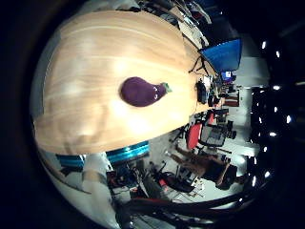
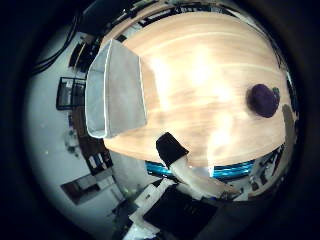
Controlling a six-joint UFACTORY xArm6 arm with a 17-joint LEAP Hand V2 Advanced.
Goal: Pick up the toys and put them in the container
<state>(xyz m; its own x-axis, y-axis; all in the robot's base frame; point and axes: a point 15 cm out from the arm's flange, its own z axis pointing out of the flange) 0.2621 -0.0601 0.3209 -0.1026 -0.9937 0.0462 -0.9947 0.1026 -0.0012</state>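
A purple plush toy (image 1: 141, 92) with a small grey-green end lies on the light wooden table (image 1: 95, 67), well away from the palm. The thumb side view also shows it (image 2: 263, 98) near the table's edge. A grey rectangular container (image 2: 115, 90) stands on the table at the opposite end, away from the toy; I cannot see what is inside it. My right hand (image 2: 185, 165) is high above the table. One white finger with a black tip (image 2: 170, 148) reaches straight into the thumb side view, and nothing is in it.
The table's front edge has a blue strip (image 1: 129, 151) below it. Beyond the table are a red chair (image 1: 193, 135), a blue screen (image 1: 224, 52) and office clutter. A black rack (image 2: 70, 95) stands on the floor beside the container's end.
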